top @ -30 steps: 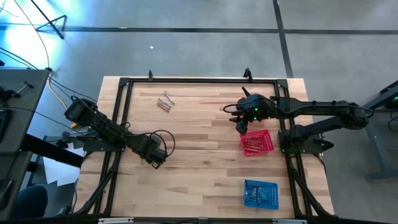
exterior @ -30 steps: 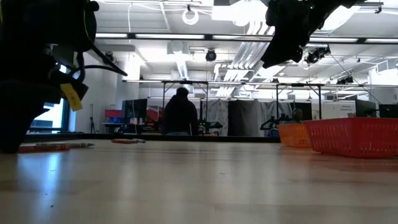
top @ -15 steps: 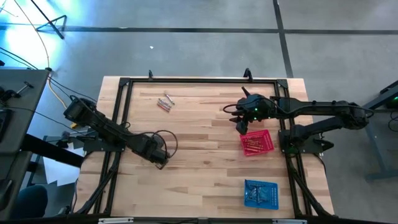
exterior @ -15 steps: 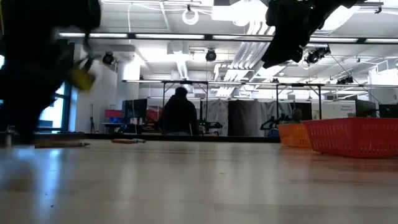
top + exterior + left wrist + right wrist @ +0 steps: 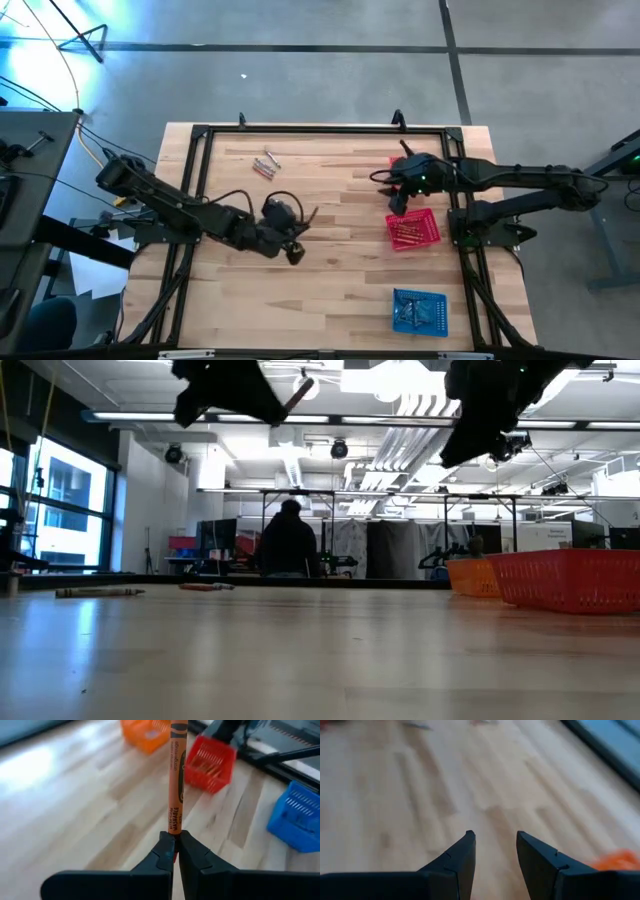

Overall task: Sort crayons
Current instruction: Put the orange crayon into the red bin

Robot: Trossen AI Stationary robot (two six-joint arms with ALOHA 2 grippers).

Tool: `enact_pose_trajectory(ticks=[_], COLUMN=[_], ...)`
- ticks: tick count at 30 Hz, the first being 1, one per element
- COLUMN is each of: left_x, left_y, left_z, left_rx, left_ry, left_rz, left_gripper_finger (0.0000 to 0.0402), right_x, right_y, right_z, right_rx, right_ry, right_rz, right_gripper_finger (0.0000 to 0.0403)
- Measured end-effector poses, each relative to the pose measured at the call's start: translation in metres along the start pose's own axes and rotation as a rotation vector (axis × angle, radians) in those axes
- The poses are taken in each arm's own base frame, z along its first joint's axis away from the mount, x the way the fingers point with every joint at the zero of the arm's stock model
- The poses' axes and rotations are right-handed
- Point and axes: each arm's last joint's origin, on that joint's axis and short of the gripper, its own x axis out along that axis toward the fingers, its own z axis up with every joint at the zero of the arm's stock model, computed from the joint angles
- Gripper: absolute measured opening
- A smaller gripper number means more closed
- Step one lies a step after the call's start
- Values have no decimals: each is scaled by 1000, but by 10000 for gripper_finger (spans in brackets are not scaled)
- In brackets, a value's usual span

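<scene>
High view: left gripper (image 5: 300, 232) over mid tabletop (image 5: 330, 270), red basket (image 5: 413, 229) of crayons and blue basket (image 5: 420, 311) beyond its fingers.

Low view: loose crayons (image 5: 100, 592) on wood; a person in the room behind.

Left wrist: fingers (image 5: 162, 855) pinch an orange crayon (image 5: 176, 775) marked "WASHABLE".

Right wrist: right gripper (image 5: 494, 851) fingers spread, holding nothing.

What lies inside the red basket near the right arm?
In the high view, the red basket holds a layer of thin crayons on its floor. Their exact number and colours cannot be made out, and anything beneath them is covered.
</scene>
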Motion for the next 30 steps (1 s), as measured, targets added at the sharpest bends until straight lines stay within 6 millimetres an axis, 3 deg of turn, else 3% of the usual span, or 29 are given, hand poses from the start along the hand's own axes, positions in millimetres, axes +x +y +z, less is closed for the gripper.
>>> enact_pose_trajectory(ticks=[11,21,30], left_x=[15,38,51], left_y=[-17,-20,-30], left_z=[18,24,29], left_rx=[95,125,148], left_ry=[-194,-294,-405], left_rz=[-105,-104,-206], left_gripper_finger=[0,0,0], right_x=[15,15,23], right_y=[31,52,61], right_z=[-38,-37,-36], right_rx=[52,67,89], right_ry=[-122,-607,-707], right_rz=[283,515,561], right_gripper_finger=[138,138,138])
